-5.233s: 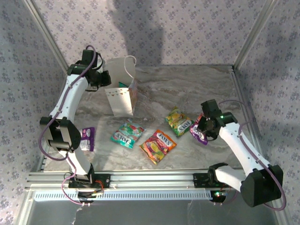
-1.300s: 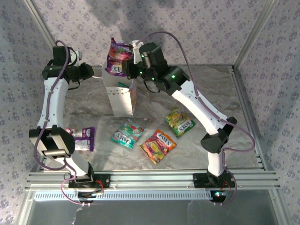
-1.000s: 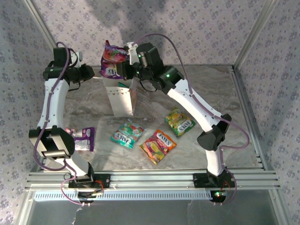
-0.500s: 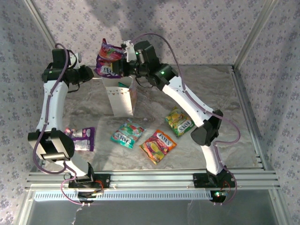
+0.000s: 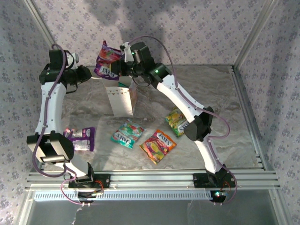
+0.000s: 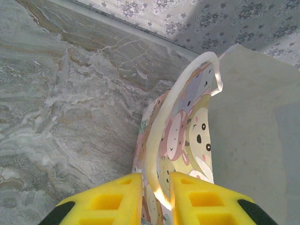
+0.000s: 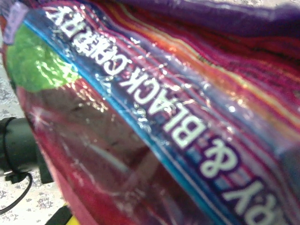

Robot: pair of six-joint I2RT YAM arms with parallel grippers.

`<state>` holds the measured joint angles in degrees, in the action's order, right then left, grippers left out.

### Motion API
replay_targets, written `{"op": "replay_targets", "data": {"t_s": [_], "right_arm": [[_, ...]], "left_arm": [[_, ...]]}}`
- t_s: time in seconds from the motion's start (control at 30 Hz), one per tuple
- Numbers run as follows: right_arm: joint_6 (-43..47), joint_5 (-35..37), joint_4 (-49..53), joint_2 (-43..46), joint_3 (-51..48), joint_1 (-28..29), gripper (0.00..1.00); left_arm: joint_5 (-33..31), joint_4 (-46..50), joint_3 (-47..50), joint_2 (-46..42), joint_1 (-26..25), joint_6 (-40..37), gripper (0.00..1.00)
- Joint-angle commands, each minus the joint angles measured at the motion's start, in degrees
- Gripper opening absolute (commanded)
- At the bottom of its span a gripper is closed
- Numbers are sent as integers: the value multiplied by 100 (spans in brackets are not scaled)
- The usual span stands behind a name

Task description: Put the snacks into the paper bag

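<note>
Lying by the left edge of the marble worktop (image 5: pixel 220 93) — a flat purple candy packet (image 5: pixel 84 139). Left gripper (image 6: pixel 156 190) clenched on the handle of the upright white paper gift bag (image 5: pixel 121 101), toward the far-left corner. Above its mouth, a glossy purple-red packet (image 5: pixel 108 63) grasped by the right gripper (image 5: pixel 121 66). Mid-worktop — teal packet (image 5: pixel 126 133), red-orange packet (image 5: pixel 158 146), yellow-green packet (image 5: pixel 176 121) partly under the right arm (image 5: pixel 180 96).

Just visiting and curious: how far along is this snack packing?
A teal corner inside the paper bag suggests at least one is in. The right gripper holds a purple packet above it; the left gripper pinches its handle. Four lie loose: purple, teal, red-orange, yellow-green.
</note>
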<state>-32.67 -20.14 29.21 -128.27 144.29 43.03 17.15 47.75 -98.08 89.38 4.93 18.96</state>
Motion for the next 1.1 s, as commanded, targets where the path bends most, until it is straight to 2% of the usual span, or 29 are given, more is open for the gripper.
{"op": "replay_targets", "data": {"t_s": [0.0, 0.6, 0.93, 1.07], "right_arm": [[-95, 173, 144, -8, 304, -63, 7], [173, 1419, 1632, 298, 381, -87, 10], [578, 1834, 1747, 409, 383, -5, 12], [705, 1777, 1707, 391, 389, 48, 12]], "left_arm": [[41, -70, -45, -116, 40, -40, 23], [153, -22, -132, -107, 43, 29, 23], [219, -29, -131, -87, 36, 77, 23], [236, -31, -140, -79, 38, 81, 23]]}}
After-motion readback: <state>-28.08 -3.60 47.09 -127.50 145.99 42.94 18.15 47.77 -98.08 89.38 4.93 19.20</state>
